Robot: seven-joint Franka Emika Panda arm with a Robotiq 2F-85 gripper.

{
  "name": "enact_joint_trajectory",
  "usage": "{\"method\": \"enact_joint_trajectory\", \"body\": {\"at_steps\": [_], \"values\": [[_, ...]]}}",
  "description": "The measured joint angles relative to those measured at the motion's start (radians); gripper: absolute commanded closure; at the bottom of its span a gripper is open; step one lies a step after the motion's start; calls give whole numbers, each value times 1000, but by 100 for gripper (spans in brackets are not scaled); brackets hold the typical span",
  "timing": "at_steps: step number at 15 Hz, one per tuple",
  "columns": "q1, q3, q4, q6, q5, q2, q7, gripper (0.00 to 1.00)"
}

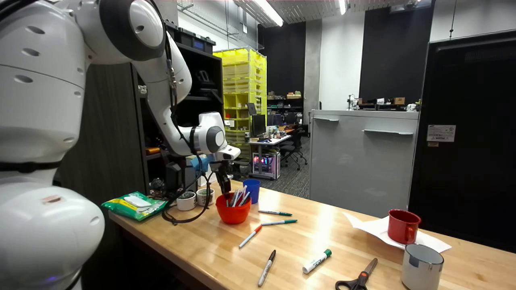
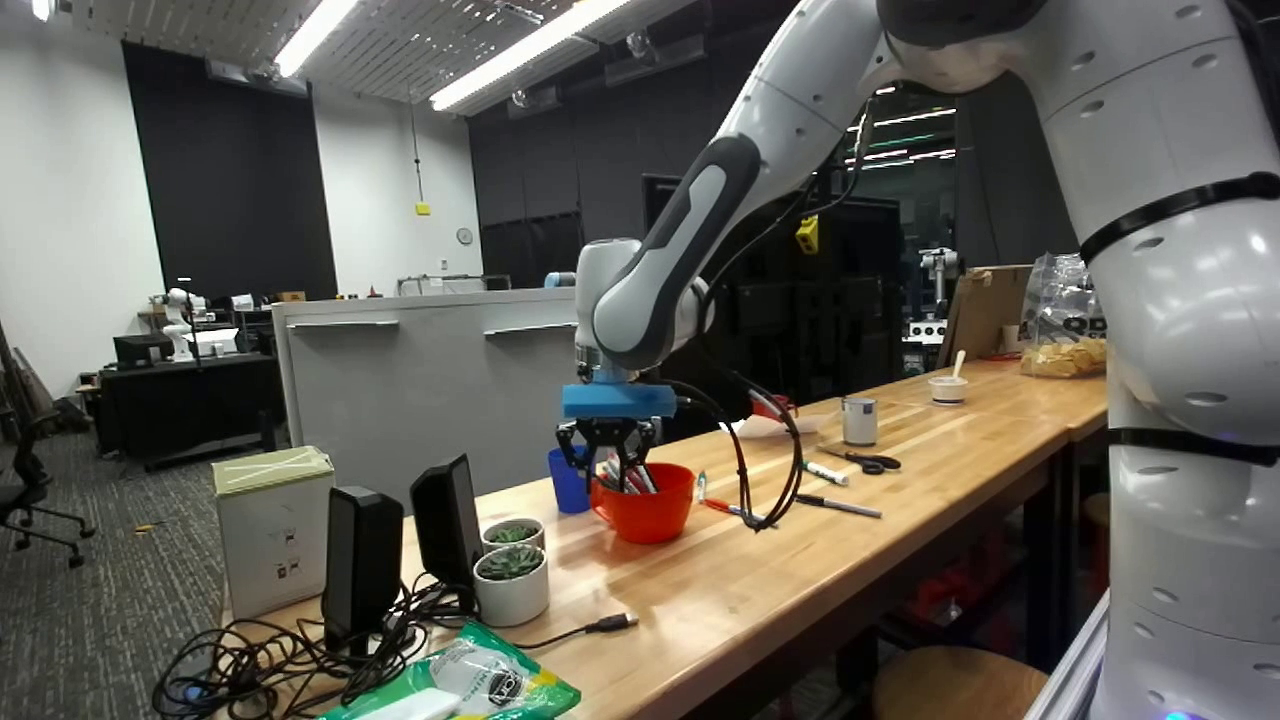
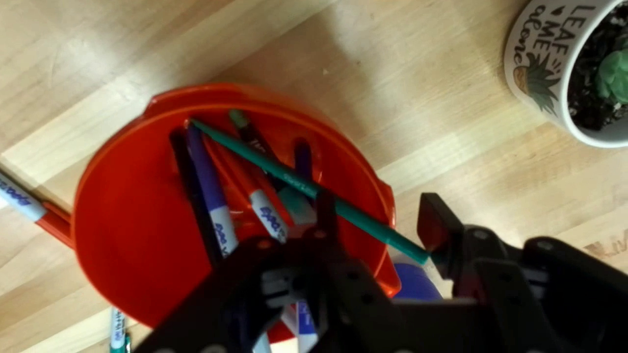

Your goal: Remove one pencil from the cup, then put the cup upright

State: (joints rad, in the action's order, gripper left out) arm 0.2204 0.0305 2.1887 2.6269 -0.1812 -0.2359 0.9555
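The cup (image 1: 234, 216) stands upright between the long edges of the surface (image 1: 201, 241), toward the end with the pots (image 1: 186, 204). The tool (image 3: 380, 208) is wide — its fingers apart at the cup's rim. A green pencil (image 3: 274, 169) slants across the mouth — whether touched, cannot be told.
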Motion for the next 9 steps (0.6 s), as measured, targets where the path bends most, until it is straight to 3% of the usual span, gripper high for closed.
{"method": "enact_joint_trajectory", "body": {"at_steps": [1, 4, 9], "values": [[0, -1, -5, -1, 0, 0, -3, 84], [2, -1, -10, -4, -2, 0, -4, 100], [15, 0, -22, -11, -26, 1, -3, 96]]}}
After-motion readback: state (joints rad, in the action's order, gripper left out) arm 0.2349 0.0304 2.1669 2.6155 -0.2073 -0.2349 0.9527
